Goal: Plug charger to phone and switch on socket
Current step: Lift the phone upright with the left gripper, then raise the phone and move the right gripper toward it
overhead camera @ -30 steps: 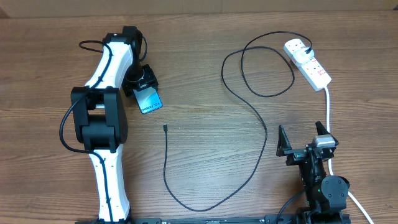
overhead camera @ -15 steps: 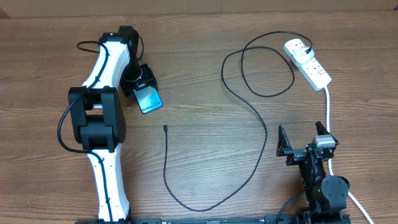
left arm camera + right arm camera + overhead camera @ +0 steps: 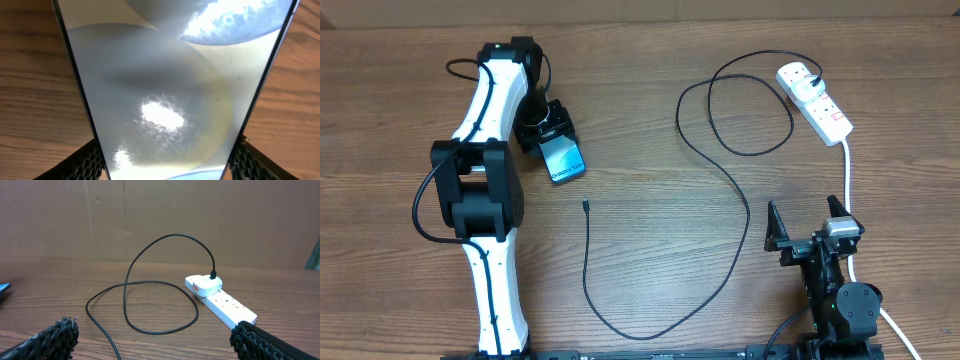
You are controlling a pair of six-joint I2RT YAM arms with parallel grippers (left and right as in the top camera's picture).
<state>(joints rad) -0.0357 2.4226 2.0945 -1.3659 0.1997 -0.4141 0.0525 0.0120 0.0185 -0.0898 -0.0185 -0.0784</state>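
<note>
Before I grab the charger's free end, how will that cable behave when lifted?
Likely floppy: the charger lies in loose loops on the table, so it should trail behind rather than hold shape. Probably light, being so thin. Its connector tip is small, so it may twist or slip in a grip.

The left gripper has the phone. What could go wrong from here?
The left gripper grips the phone at one end only, so it may slip or tilt.
The small connector tip of the charger lies loose on the table; a push could move it away.
The white cord of the socket runs beside the right gripper and could snag.
</note>
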